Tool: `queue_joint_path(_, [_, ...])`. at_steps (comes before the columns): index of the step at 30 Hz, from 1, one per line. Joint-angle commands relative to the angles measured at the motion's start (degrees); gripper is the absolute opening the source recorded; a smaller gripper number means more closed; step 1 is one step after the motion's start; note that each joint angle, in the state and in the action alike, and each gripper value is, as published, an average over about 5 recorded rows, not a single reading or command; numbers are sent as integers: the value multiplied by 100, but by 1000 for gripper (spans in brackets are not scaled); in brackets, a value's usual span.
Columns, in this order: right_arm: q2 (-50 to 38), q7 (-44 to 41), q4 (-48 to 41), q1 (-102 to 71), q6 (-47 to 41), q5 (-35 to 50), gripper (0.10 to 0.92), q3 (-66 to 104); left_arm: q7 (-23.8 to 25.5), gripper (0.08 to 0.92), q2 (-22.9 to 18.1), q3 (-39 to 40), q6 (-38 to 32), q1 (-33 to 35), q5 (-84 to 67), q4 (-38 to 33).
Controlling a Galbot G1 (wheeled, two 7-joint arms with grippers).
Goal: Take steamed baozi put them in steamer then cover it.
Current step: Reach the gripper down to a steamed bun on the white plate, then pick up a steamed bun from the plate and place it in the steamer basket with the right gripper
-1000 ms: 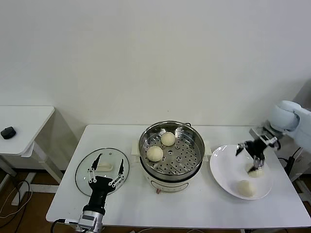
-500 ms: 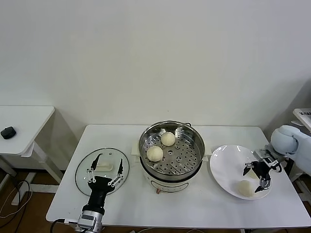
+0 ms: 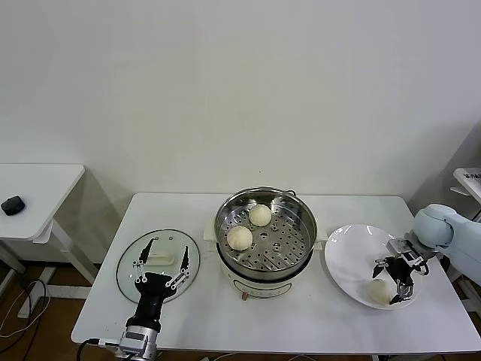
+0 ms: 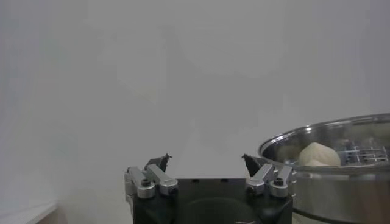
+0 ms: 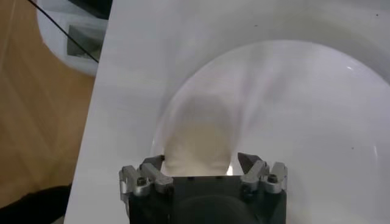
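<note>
The steamer point(image 3: 299, 241) stands mid-table with two steamed baozi point(image 3: 260, 215) point(image 3: 240, 238) in its perforated basket. On the white plate point(image 3: 349, 259) at the right lie two more baozi point(image 3: 377, 290). My right gripper point(image 3: 387, 284) is down over the near one, open, one finger on each side. The right wrist view shows that baozi point(image 5: 198, 134) filling the gap of the right gripper point(image 5: 201, 159). The cover point(image 3: 128, 272), a glass lid with a cream handle, lies flat at the left. My left gripper point(image 3: 160, 265) hovers open above it. The left wrist view shows the left gripper point(image 4: 205, 159) empty and the steamer point(image 4: 341, 182) beyond.
A white side table point(image 3: 45, 180) at the far left carries a small black object point(image 3: 12, 204). The plate point(image 5: 292, 91) sits close to the table's right edge, with the floor beyond it. A plain wall stands behind the table.
My right gripper has moved from the plate's far side toward its front and dropped around the near baozi. The left arm and the cover have not moved.
</note>
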Motion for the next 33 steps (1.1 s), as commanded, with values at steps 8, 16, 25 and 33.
queue_joint_path(8, [41, 56, -6, -33, -4, -9, 659, 38, -6, 823, -5, -22, 2, 1, -3, -8])
queue_joint_path(16, [-51, -166, 533, 1759, 234, 445, 611, -838, -6, 823, 4, 14, 28, -23, -3, -24])
queue_joint_path(25, [1071, -261, 1124, 4824, 1636, 1334, 627, -2421, -9, 823, 0, 52, 31, -20, -1, -58])
queue_joint_path(33, [2007, 28, 1824, 5039, 2517, 1122, 628, -2309, -14, 823, 13, 10, 1, 15, -7, -84])
